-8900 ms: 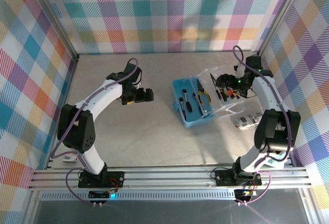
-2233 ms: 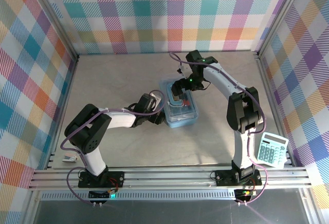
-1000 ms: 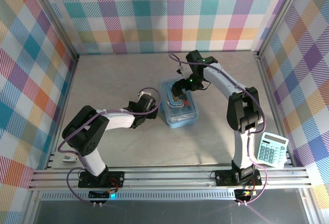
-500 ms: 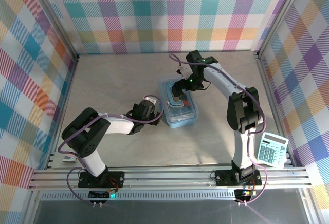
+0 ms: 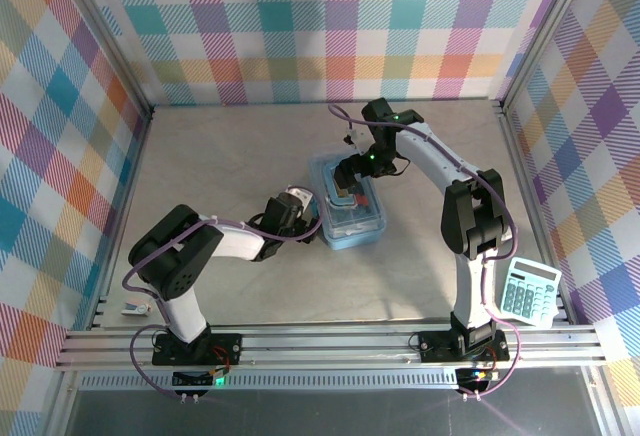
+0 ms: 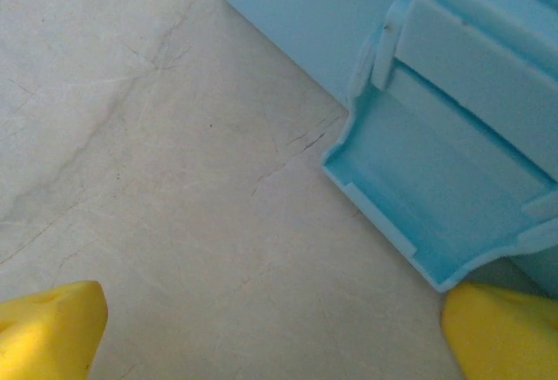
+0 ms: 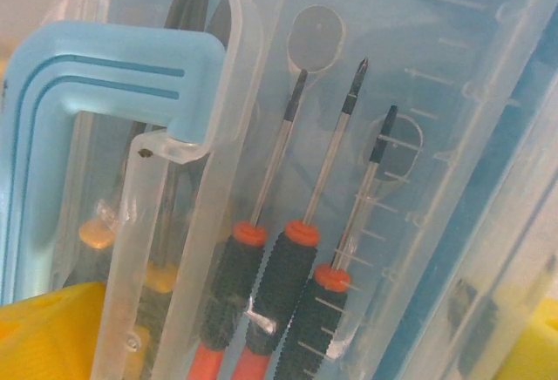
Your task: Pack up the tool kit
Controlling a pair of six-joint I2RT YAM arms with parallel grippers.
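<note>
The tool kit (image 5: 352, 224) is a light blue case lying in the middle of the table with its clear lid down. My right gripper (image 5: 349, 193) hovers open right over the lid, one yellow fingertip (image 7: 48, 332) on each side. Through the lid I see three screwdrivers (image 7: 288, 267) with black and orange handles, beside the blue carry handle (image 7: 87, 75). My left gripper (image 5: 304, 212) is low at the case's left side, open, fingertips (image 6: 48, 328) wide apart above bare table. A blue latch flap (image 6: 436, 197) of the case hangs open just ahead of it.
A pale green calculator (image 5: 530, 291) lies at the front right, close to the right arm's base. A small white object (image 5: 133, 308) sits at the front left edge. Checkered walls close the table on three sides.
My left gripper has slid right, closer to the left side of the case. The right arm has moved left and the case has been closed.
</note>
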